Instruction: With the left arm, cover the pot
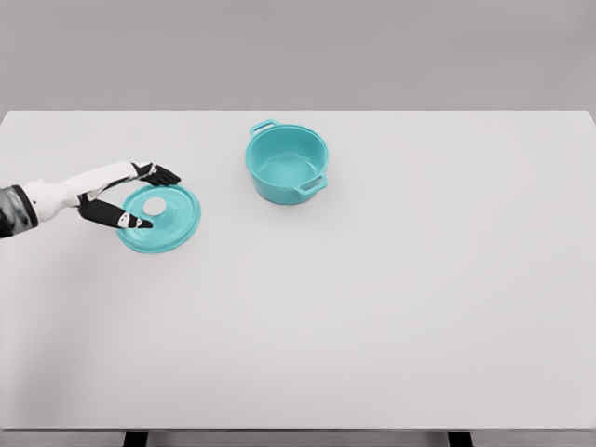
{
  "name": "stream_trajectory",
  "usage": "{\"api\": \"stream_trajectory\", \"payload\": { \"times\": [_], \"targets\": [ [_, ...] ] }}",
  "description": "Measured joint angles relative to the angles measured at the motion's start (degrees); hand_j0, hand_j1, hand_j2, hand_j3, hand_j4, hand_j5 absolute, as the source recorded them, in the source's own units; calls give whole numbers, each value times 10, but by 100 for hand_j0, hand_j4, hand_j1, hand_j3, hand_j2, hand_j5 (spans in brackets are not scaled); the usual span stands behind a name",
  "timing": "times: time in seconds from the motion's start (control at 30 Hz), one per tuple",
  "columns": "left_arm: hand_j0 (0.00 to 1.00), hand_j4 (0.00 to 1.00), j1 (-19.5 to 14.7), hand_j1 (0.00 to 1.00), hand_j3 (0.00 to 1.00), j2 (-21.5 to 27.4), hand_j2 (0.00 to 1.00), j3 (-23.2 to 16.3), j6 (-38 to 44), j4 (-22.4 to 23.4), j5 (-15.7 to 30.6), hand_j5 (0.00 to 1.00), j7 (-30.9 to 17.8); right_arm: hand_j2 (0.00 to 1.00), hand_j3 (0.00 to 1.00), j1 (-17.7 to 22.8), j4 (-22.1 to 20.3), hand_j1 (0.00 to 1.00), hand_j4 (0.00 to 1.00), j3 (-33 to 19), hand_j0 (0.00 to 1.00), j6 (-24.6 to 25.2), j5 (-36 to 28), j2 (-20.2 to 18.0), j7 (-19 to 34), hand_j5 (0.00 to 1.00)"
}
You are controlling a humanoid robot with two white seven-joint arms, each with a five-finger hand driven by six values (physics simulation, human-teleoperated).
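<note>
- Left hand [130, 197] reaches in from the table's left edge and sits over the near-left part of the lid [159, 218], fingers spread to either side of the white knob [155, 205]; nothing is clasped, and whether any fingertip touches the lid I cannot tell.
- Lid lies flat on the table [372, 326], toward the left edge; the pot [287, 163] stands open and upright nearer the far edge, well apart from the lid on its right.
- Knob looks small and smooth: if the fingers close off-centre, they may slip past it and merely push the lid sideways.
- A pinch on the knob alone probably lets the lid tilt during the lift, so its low rim could strike the pot's wall and shove the pot.
- Pot handles [313, 184] stick out at the near-right and far-left; a lid lowered off-centre might rest on one rim side and slide off.
- Right arm does not show.
</note>
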Motion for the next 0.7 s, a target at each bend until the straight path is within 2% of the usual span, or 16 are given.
{"api": "stream_trajectory", "payload": {
  "times": [0.4,0.7],
  "targets": [
    [80,80,-4,80,80,-5,80,-4,0,14,-6,80,1,100,100,0,0,100,100,0,100,0,0,0,0,100],
    [80,80,-17,80,80,-22,80,-6,0,46,-6,80,1,100,100,1,0,100,100,0,100,0,0,0,0,100]
  ]
}}
